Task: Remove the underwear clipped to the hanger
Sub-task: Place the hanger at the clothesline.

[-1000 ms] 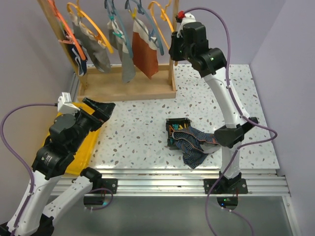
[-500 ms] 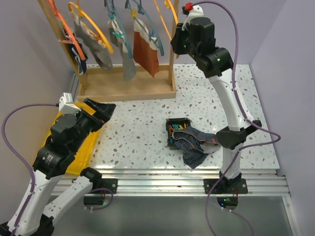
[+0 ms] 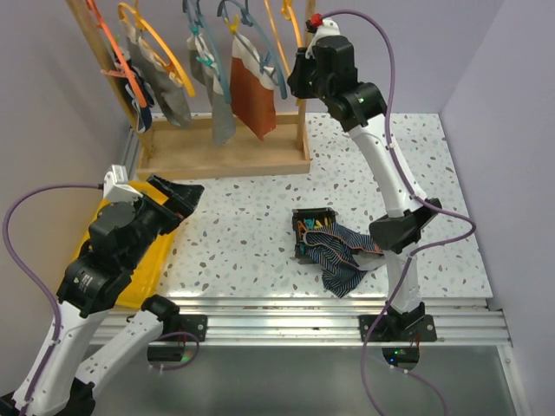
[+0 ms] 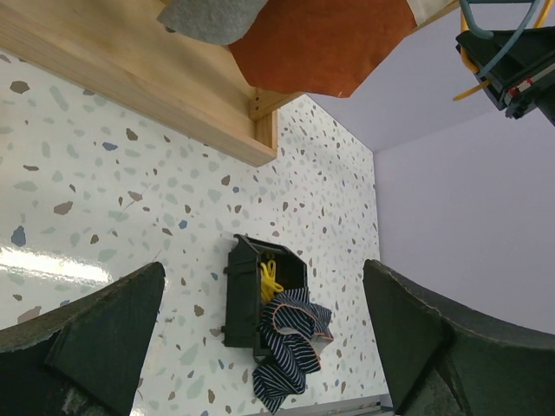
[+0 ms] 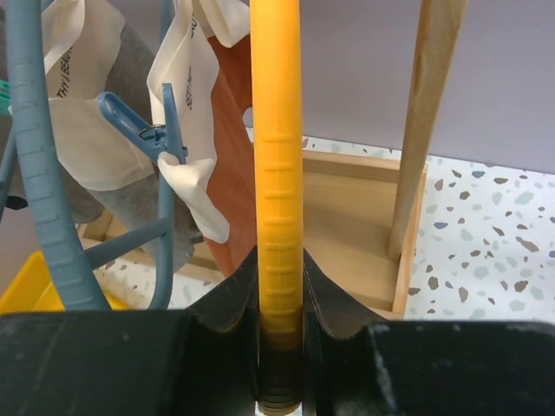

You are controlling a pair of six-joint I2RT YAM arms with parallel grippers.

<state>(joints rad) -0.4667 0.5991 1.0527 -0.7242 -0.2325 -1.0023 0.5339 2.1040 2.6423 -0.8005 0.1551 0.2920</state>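
On the right gripper first: jaws pinched tight on the orange hanger, its bar running straight up between the fingers. From above, that gripper sits high at the right post of the rack, arm stretched right up. Just behind the hanger on the wrist view hangs the rust brief. Pale trim to its left is caught in a blue clip, next to a blue hanger. The rack's post stands just right of the gripped bar.

Out along the rail, seen from overhead: the rust brief is nearest the right post, then a grey brief beside it toward the middle. A second grey brief is further left, and a navy brief hangs at the left post (all four limp above the rack's base). A striped brief lies in front of the rack on the table, draped against a black box.

Over to the left gripper: jaws spread wide, holding nothing, high in front of the rack's left end, beside a yellow tray. Its wrist camera looks out between the open fingers at the box, with yellow clips inside and the striped brief spilling out. The corner of the rack's base and the rust brief fill the top of that view.
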